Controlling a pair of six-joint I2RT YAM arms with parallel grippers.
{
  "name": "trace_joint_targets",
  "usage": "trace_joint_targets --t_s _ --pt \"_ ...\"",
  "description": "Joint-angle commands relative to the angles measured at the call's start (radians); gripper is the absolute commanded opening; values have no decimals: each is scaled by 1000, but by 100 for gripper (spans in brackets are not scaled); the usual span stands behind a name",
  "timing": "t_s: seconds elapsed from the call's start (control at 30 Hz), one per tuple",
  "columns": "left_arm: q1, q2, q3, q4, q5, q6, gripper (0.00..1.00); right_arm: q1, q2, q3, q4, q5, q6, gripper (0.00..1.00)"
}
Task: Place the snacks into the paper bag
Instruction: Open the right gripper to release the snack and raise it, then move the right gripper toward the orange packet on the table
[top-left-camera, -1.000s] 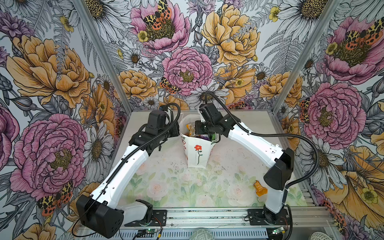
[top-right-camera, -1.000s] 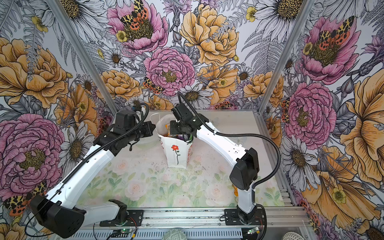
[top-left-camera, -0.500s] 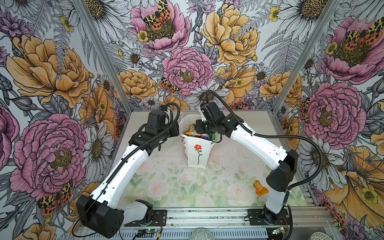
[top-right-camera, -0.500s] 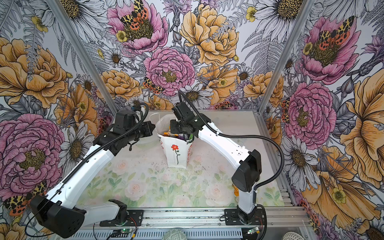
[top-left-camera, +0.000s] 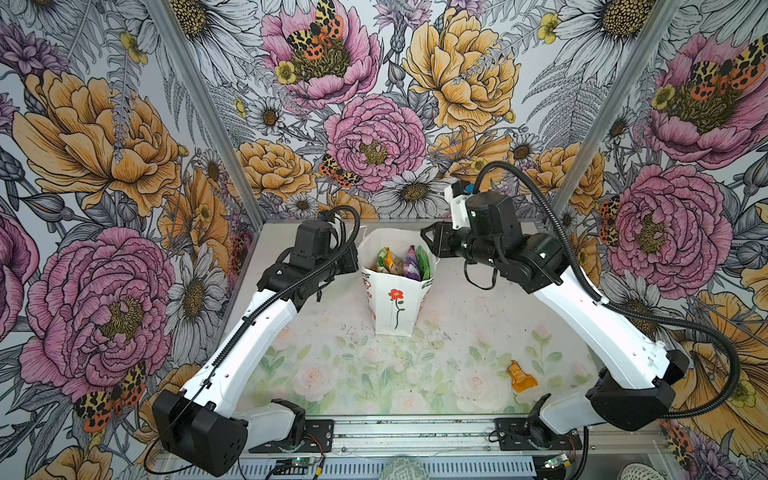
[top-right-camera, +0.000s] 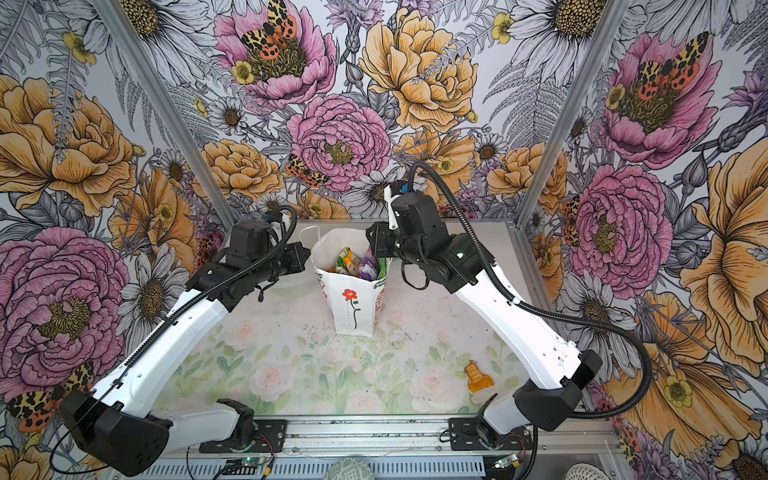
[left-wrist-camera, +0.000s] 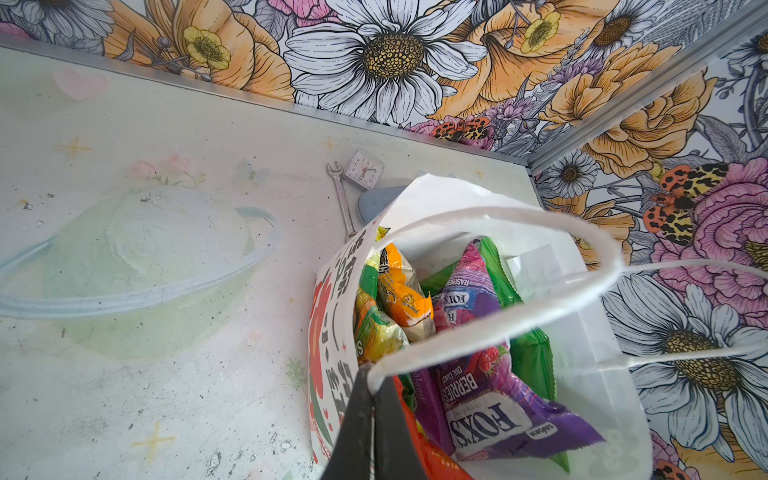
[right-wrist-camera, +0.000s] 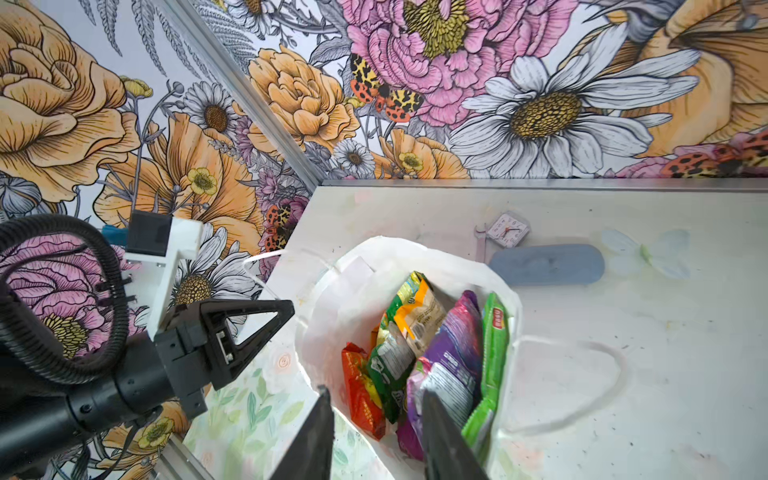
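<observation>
Since the paper bag (top-left-camera: 395, 307) is the main thing, I'll start there. It stands upright mid-frame, toward the back of the counter (top-left-camera: 457, 345), in both top views. The red flower faces the camera and the mouth is open.

Inside, the snacks (top-left-camera: 401, 262) are packed in on end:
- a purple Fox's bag (left-wrist-camera: 490, 395)
- a green bag (right-wrist-camera: 493, 353) against the bag's wall
- an orange packet (left-wrist-camera: 401, 291)
- a red-orange packet (right-wrist-camera: 361, 390)

One small orange packet (top-left-camera: 519, 376) lies out on the counter at the lower right of the top views, well apart from the paper bag.

At the left side of the rim in the top views, the left jaws are pinched tight on the bag's white cord handle (left-wrist-camera: 498, 216). At the right side of the rim, the right jaws hang just over the mouth. They're partway open, and nothing sits between them in the right wrist view.

Behind the bag, near the back wall, there's a metal wrench (left-wrist-camera: 343, 199), a little square clock (left-wrist-camera: 365, 168) just beside it, and a blue-grey oval case (right-wrist-camera: 548, 264). A clear plastic bowl (left-wrist-camera: 137, 257) sits on the counter off to the bag's left in the top views, under the left arm.
</observation>
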Motion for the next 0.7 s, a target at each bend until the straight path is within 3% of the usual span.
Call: trace_joint_targets --t_s 0.0,0.17,0.37,0.47,0.67 --pt "17 -23 41 72 0 -10 0 -25 -48 -56 -5 32 -4 38" --pt "16 -24 43 71 1 -8 0 -71 -189 -211 -5 138 37 43" --pt "16 -20 42 71 2 -9 0 -216 -417 -444 -7 212 94 55" --pt "15 -17 42 71 3 -10 0 -304 -479 -534 -20 178 110 58" --pt "13 -18 41 71 -3 -9 0 -432 -455 -664 -90 48 154 64"
